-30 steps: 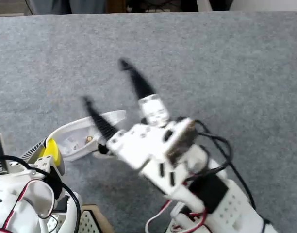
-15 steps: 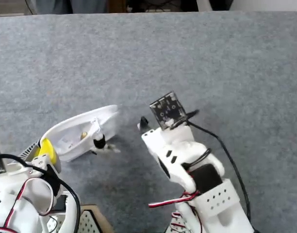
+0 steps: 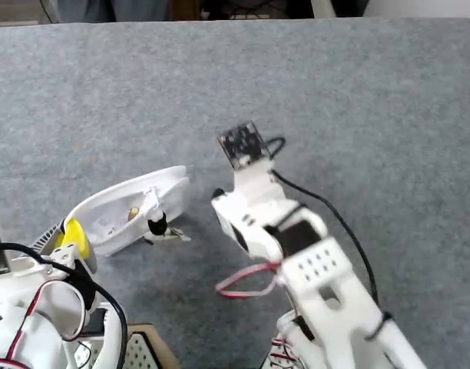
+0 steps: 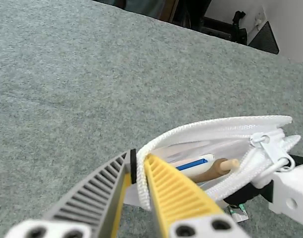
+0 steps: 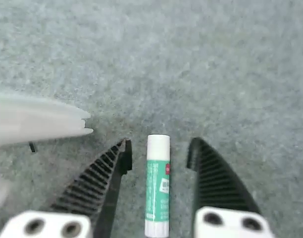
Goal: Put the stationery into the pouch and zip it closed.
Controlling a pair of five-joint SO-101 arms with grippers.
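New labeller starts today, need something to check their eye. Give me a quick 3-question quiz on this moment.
1. True or false: the left gripper is clamped on the rim of the pouch.
2. What lies on the mat between the open fingers of the right gripper?
A) a glue stick
B) a ruler
C) a pair of scissors
3. Fill in the blank: the pouch is ___ (zipped / unzipped).

Key:
1. True
2. A
3. unzipped
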